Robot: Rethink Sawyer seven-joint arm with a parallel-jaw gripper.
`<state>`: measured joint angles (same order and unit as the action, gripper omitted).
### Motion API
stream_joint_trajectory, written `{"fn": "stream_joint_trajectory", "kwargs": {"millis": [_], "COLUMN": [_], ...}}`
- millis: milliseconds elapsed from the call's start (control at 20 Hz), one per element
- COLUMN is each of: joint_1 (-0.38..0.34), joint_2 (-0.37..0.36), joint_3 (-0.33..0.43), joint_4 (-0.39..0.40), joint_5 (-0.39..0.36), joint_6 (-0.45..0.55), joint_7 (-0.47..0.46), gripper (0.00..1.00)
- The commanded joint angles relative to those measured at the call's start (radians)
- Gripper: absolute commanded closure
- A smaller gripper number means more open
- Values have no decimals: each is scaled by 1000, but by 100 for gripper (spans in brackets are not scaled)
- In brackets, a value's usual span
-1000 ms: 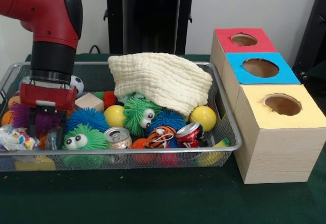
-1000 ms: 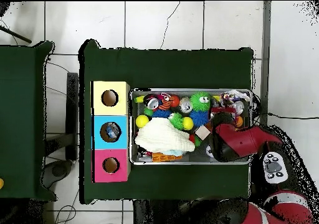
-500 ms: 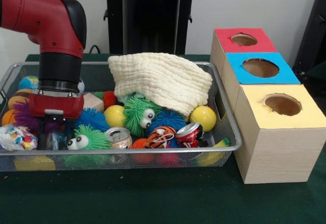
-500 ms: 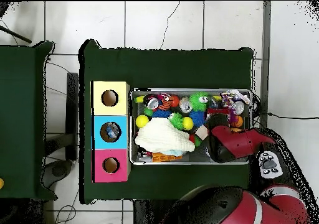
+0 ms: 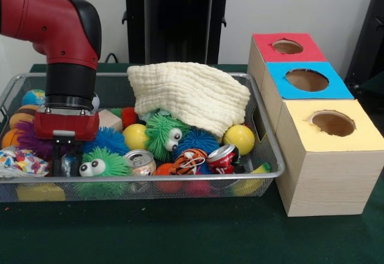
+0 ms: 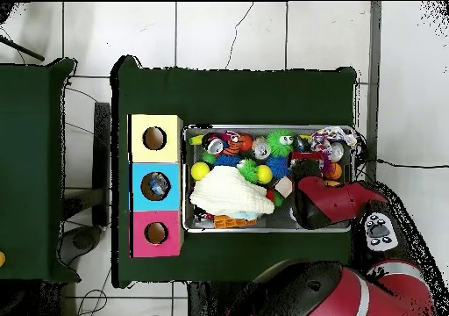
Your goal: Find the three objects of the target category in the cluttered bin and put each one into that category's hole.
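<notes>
The bin (image 5: 180, 177) is a wide silver wire-mesh basket packed with toys; it also shows in the overhead view (image 6: 186, 183). My gripper (image 5: 66, 161) hangs from the red arm (image 5: 66, 42) and is sunk among the items at the bin's left end in the front view. It is beside a green fuzzy ball with eyes (image 5: 102, 163), a blue spiky ball (image 5: 108, 139) and a purple spiky ball (image 5: 33, 145). The clutter hides its tips. Red (image 5: 264, 42), blue (image 5: 279, 75) and yellow (image 5: 300, 111) boxes with round holes stand right of the bin.
A cream cloth (image 5: 189, 93) covers the bin's back middle. Also in the bin are a second green fuzzy ball (image 5: 163, 133), yellow balls (image 5: 239, 138), a silver can (image 5: 139, 161), a red can (image 5: 223, 155), a tiger toy (image 5: 189, 161), a wooden block (image 5: 110, 120) and a crumpled wrapper (image 5: 21, 161).
The gripper has shifted a little right in the front view and sunk deeper among the toys. It has barely moved in the last half second. The wrapper has shifted slightly.
</notes>
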<state>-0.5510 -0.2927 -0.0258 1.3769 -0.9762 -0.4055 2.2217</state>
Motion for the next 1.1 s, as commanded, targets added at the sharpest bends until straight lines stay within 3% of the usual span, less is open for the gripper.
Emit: {"fn": "stream_joint_trajectory", "kwargs": {"millis": [50, 300, 500, 650, 750, 1100], "joint_1": [-2, 22, 86, 62, 63, 118], "joint_2": [91, 62, -179, -312, -356, -416], "joint_3": [37, 2, -32, 38, 51, 15], "joint_4": [9, 40, 233, 341, 378, 439], "joint_5": [-2, 34, 13, 15, 42, 103], "joint_6": [-25, -22, 146, 292, 340, 370], "joint_7": [56, 44, 87, 78, 62, 83], "gripper": [100, 100, 100, 100, 100, 100]}}
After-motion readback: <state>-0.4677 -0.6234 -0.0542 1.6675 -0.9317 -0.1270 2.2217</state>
